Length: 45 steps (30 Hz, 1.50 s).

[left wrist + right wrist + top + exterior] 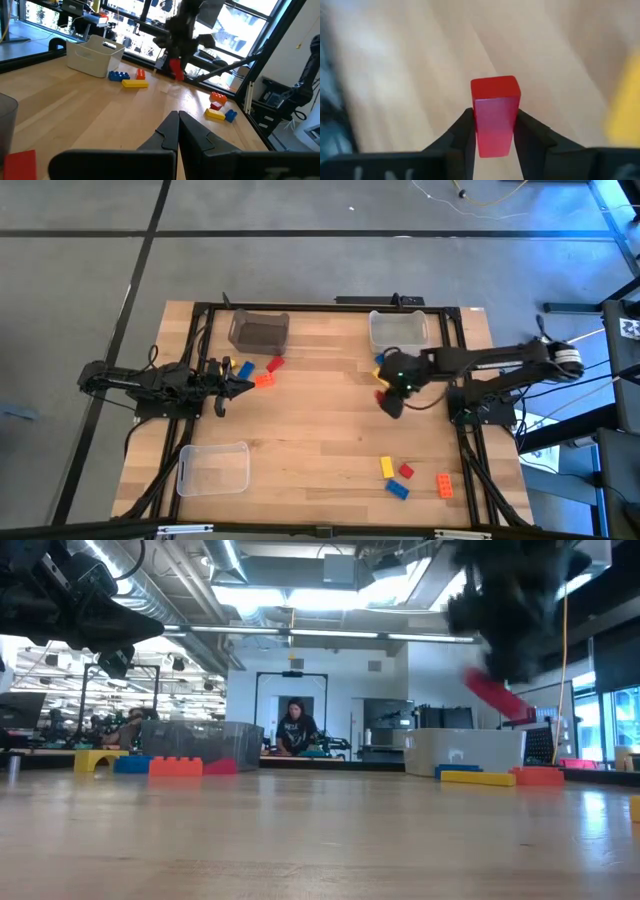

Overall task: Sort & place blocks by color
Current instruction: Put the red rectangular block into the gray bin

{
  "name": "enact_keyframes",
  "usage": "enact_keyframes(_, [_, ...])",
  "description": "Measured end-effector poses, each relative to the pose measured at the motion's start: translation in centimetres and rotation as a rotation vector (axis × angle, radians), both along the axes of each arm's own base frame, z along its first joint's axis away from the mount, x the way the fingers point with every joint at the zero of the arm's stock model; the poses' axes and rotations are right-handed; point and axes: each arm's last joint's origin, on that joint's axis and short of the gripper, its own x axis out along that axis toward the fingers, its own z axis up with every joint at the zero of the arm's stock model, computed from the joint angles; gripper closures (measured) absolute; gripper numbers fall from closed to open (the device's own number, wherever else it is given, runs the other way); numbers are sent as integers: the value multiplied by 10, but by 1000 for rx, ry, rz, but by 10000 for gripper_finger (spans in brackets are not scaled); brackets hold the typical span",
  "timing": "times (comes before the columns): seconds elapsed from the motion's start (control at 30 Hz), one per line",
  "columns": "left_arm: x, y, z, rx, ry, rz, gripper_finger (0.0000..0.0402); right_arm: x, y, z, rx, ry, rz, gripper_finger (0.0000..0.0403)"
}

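My right gripper (386,397) hangs over the table's right half, in front of the far-right clear bin (398,330), shut on a red block (495,107). My left gripper (243,386) waits shut at the table's left, touching nothing, beside a cluster of yellow, blue, orange (264,380) and red (276,364) blocks lying flat on the wood. A blue block (118,76), a yellow one (135,84) and an orange one (140,74) lie by the far-right bin. Several more blocks (405,476) lie near the right front corner. My right gripper pinches the red block between its two fingers (462,132), one on each long side face (492,125), and the block's free end sticks out past the fingertips. It comes from above. The block (497,695) is lifted clear of the table and hangs tilted.
A darker clear bin (258,331) stands at the far edge left of centre, and another clear bin (213,468) sits at the near left. Black frame rails (300,306) run along the table's far edge and sides. Bare wood (320,430) lies in the middle. A person sits in the room beyond.
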Motion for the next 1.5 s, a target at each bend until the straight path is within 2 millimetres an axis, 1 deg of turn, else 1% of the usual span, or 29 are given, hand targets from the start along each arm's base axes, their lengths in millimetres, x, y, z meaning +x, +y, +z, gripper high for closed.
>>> enact_keyframes(0.1, [0,0,0,0,0,0,401,17,1,21,-49,-282,-56,302])
enact_keyframes(0.2, [0,0,0,0,0,0,401,31,-1,39,-126,-520,-72,302])
enact_keyframes(0.3, [0,0,0,0,0,0,401,37,-6,55,-205,-701,-74,302])
enact_keyframes(0.37, [0,0,0,0,0,0,401,37,-7,63,-238,-774,-75,302])
enact_keyframes(0.43, [0,0,0,0,0,0,401,37,-8,65,-254,-797,-75,302])
enact_keyframes(0.6, [0,0,0,0,0,0,401,37,-8,62,-255,-766,-63,302])
enact_keyframes(0.9, [0,0,0,0,0,0,401,37,-9,62,-254,-763,-68,302])
enact_keyframes(1.0, [0,0,0,0,0,0,401,37,-18,67,-269,-696,-92,302])
enact_keyframes(1.07, [0,0,0,0,0,0,401,35,-31,78,-305,-602,-112,302])
enact_keyframes(1.17, [0,0,0,0,0,0,401,27,-53,96,-400,-405,-166,302])
enact_keyframes(1.27, [0,0,0,0,0,0,401,18,-83,107,-498,-190,-228,302])
enact_keyframes(1.37, [0,0,0,0,0,0,401,11,-116,108,-520,-15,-279,302])
enact_keyframes(1.43, [0,0,0,0,0,0,401,8,-138,101,-512,95,-300,302])
enact_keyframes(1.5, [0,0,0,0,0,0,401,5,-159,90,-484,203,-318,302])
